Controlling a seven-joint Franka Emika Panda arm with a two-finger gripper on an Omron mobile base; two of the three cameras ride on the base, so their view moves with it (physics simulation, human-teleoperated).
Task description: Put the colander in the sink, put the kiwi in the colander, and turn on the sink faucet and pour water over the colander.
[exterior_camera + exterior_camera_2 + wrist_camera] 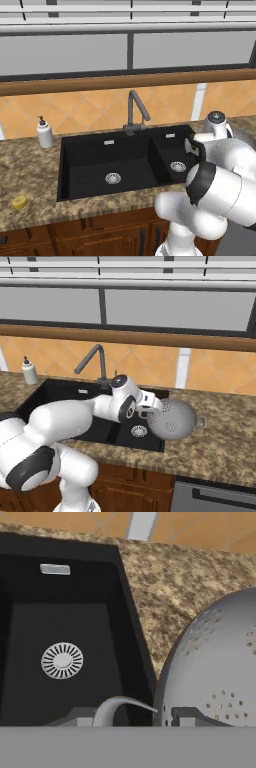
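The colander point(172, 418) sits at the centre right of the right base view, dome side toward the camera, at the right edge of the sink point(60, 393), over the line where the small basin meets the counter point(220, 431). Whether it rests on the counter or is lifted just off it cannot be told. The gripper point(150, 408) lies just left of it, at its rim. In the hand view the colander point(215, 667) fills the lower right, and its loop handle point(117, 707) curves across the bottom centre between the two finger tips, one on each side. The jaws stand partly apart and appear closed on that handle; firm contact cannot be made out.

In the hand view the small basin with its round drain point(62, 660) lies at the left.

In the left base view the faucet point(135, 111) rises at the upper centre behind the sink point(100, 165). The kiwi point(19, 202) lies at the lower left on the counter point(30, 170), well apart from everything. A soap bottle point(44, 132) stands at the left, near the sink's far left corner.
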